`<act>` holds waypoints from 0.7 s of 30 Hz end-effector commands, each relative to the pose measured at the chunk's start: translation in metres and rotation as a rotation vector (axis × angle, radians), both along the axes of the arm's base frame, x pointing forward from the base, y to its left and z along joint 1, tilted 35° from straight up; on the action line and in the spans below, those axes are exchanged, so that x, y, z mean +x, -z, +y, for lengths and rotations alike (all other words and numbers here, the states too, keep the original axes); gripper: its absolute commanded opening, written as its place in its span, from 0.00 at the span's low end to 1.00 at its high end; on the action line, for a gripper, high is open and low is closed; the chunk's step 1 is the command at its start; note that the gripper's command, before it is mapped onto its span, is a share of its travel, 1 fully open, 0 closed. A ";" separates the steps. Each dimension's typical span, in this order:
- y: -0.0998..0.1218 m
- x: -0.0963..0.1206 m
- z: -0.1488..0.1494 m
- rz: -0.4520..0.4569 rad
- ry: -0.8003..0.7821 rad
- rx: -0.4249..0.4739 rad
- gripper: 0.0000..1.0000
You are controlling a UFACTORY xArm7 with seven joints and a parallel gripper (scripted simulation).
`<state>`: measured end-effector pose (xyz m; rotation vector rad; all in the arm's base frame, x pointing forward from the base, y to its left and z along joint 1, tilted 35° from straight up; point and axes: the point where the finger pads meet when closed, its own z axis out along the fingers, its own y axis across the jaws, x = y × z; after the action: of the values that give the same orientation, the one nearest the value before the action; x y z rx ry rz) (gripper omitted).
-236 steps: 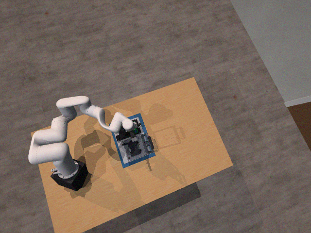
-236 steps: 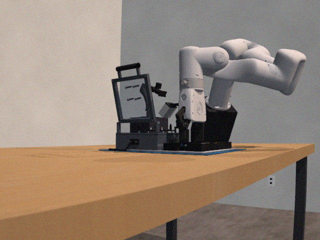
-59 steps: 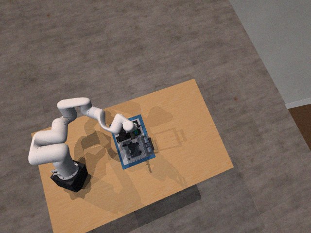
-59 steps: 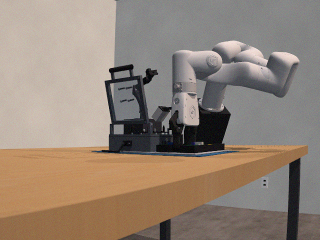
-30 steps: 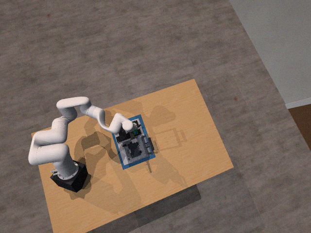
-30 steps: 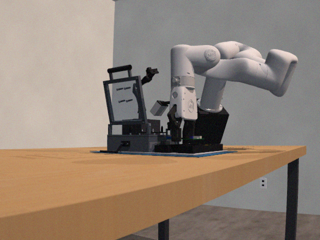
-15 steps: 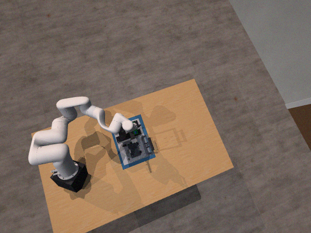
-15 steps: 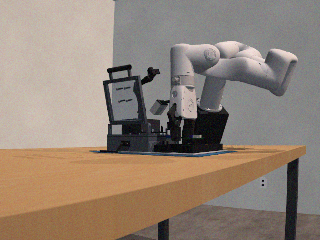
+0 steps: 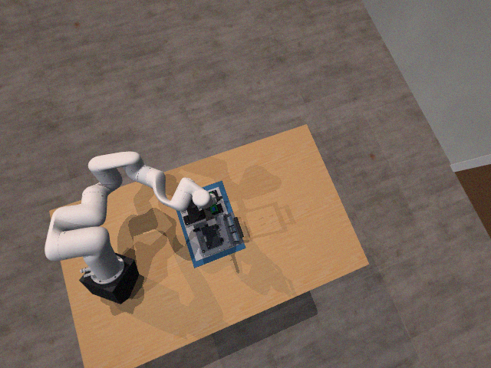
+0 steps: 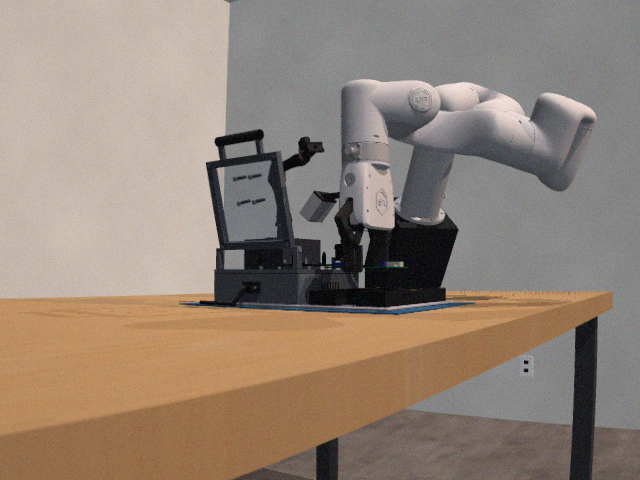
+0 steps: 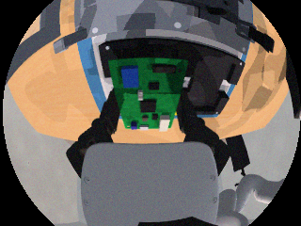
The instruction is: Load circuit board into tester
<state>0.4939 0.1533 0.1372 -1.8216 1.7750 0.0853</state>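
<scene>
- One black hand (image 10: 364, 262) (image 11: 148, 98), two fingers, grips the green circuit board by both long edges.
- One wood-grained tabletop (image 9: 317, 221) (image 10: 310, 372) spans the exterior view's lower left.
- One grey tester (image 9: 209, 251) (image 10: 258, 286), centre-left there, its one framed, see-through lid (image 10: 286, 206) standing open.
- One black two-pocket tray (image 10: 413, 297) (image 11: 204, 80), lower centre-right.
- One board (image 10: 400, 267) (image 11: 150, 75), above the tray; arm partly hides it from overhead.
</scene>
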 end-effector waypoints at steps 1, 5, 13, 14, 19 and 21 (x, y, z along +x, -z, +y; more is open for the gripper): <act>-0.009 -0.003 -0.005 -0.003 0.001 0.001 0.79; -0.018 -0.007 -0.010 -0.003 0.001 0.001 0.79; -0.036 -0.014 -0.019 -0.003 0.001 0.001 0.79; -0.036 -0.014 -0.019 -0.003 0.001 0.001 0.79; -0.042 -0.017 -0.023 -0.003 0.001 0.001 0.79; -0.044 -0.018 -0.024 -0.003 0.001 0.001 0.79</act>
<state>0.4772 0.1299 0.1724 -1.8193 1.7856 0.0852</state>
